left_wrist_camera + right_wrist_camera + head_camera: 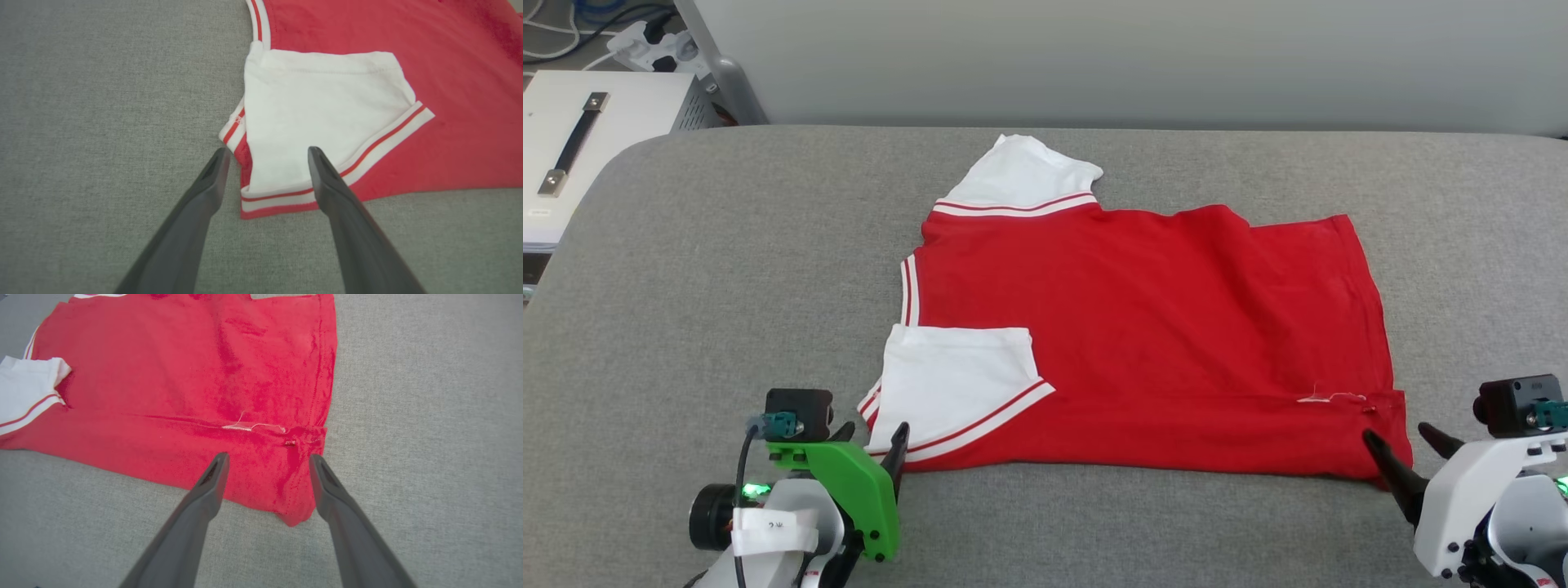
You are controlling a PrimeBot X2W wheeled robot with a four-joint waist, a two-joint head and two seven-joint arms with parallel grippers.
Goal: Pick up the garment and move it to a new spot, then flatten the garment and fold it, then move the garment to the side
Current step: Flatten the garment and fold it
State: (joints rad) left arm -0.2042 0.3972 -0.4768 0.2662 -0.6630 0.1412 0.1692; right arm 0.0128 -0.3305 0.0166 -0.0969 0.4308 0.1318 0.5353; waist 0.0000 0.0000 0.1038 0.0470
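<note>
The red T-shirt (1143, 327) lies spread on the grey padded table (727, 269), collar to the left, hem to the right. Its near white sleeve (952, 384) is folded onto the red body; the far sleeve (1021, 175) sticks out at the back. My left gripper (874, 437) stands open over the near sleeve corner (278, 192), fingers straddling the striped trim. Open too, my right gripper (1409, 437) hovers at the near hem corner (292, 498), with the red fabric between its fingers. A loose white thread (249, 426) lies on the seam.
A white box with a black handle (580, 147) stands beyond the table's back left corner, cables and a power strip (645, 45) behind it. A pale wall runs along the back. Bare grey surface lies left (102, 102) and right (429, 396) of the shirt.
</note>
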